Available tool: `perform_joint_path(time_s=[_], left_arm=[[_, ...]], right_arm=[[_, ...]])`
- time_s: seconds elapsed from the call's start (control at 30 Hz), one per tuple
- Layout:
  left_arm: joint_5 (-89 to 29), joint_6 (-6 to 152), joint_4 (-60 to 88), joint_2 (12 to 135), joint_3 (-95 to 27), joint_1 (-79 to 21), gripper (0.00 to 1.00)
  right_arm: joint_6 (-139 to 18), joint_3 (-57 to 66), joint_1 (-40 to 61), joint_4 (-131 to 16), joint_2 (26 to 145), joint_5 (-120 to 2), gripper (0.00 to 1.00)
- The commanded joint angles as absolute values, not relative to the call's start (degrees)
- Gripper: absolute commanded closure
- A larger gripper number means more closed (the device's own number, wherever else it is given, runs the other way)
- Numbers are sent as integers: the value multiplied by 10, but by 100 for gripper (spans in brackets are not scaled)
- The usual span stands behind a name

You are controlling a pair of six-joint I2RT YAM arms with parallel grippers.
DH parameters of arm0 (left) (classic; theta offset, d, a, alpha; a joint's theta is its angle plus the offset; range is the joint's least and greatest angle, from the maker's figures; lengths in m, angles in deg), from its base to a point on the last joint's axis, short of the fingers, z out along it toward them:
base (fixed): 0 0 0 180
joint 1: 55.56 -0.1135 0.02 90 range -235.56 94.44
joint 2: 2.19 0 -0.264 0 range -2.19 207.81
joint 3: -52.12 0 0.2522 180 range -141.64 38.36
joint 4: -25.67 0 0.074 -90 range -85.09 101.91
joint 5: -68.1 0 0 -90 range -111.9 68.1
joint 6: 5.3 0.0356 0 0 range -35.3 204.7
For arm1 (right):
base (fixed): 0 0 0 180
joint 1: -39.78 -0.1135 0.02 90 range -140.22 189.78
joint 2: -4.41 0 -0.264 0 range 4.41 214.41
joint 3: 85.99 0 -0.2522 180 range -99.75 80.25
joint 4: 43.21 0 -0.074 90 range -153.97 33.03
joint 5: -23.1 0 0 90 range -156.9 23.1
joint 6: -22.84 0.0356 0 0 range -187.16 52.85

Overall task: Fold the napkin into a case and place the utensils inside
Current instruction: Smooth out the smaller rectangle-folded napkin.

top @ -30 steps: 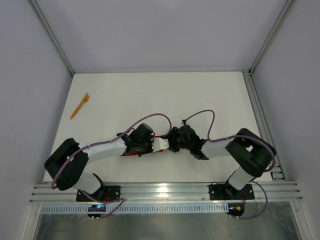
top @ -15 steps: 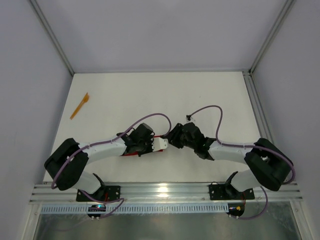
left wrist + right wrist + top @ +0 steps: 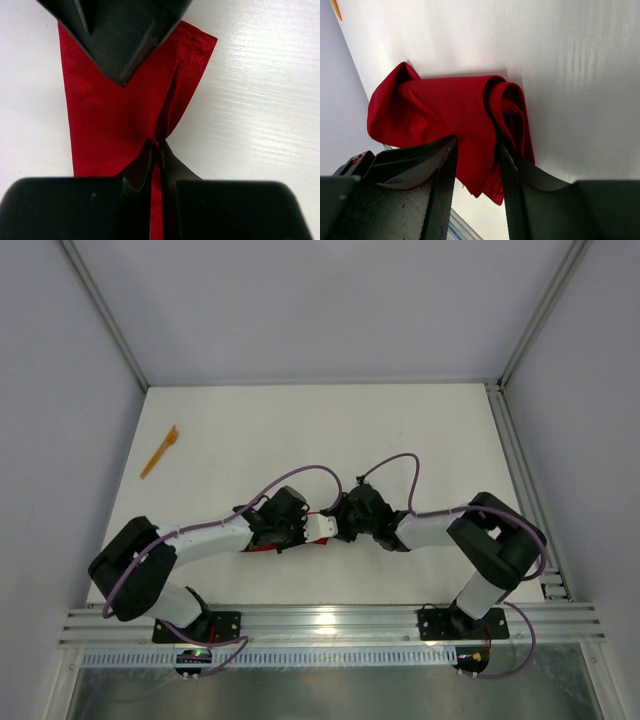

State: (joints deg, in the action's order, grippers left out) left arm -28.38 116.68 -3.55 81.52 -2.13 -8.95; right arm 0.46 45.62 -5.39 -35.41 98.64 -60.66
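Note:
The red napkin [image 3: 115, 115] lies bunched on the white table between my two grippers. In the top view only slivers of it [image 3: 262, 549] show under the left arm. My left gripper [image 3: 160, 150] is shut on a raised fold of the napkin. My right gripper [image 3: 476, 150] is part open around a thick rolled fold of the napkin [image 3: 445, 107], with the cloth's loose edge hanging between the fingers. The two grippers [image 3: 320, 526] [image 3: 347, 519] almost touch. One orange utensil [image 3: 159, 451] lies far left on the table. A sliver of it shows in the right wrist view [image 3: 336, 8]. Any other utensil is out of view.
The white table [image 3: 420, 430] is bounded by grey walls and metal rails at the right [image 3: 520, 470] and near [image 3: 320, 622] edges. Purple cables [image 3: 300, 476] loop above both wrists. The right gripper's black body [image 3: 120, 35] fills the top of the left wrist view.
The right arm's elbow swung out to the right, then came back in. Its gripper pulled slightly away and returned beside the left gripper. The left arm has not moved.

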Motion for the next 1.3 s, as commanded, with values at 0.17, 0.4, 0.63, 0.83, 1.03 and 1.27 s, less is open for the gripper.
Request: perform_joint_path(time_s=[0.17,0.4,0.63,0.83,1.03,1.27], left_arm=[[-288,1158,-31,798,-46,-89,100],[-293,1157,-29,793,-44,-89,99],[-292,1156,-33,796,-46,-89,96],[-294,1155,-36,799,-46,-89,95],[-295,1152,-34,799,-48,-89,94],[-285,1149,-33,795,-49,-89,95]], right_arm=[[-3,433,-56,-345,996,-604,56],[-33,450,-56,-432,866,-666,54],[-48,430,-56,-420,875,-659,55],[-32,418,-60,-384,924,-636,58],[-6,439,-59,-362,970,-611,58],[21,476,-57,-344,981,-601,59]])
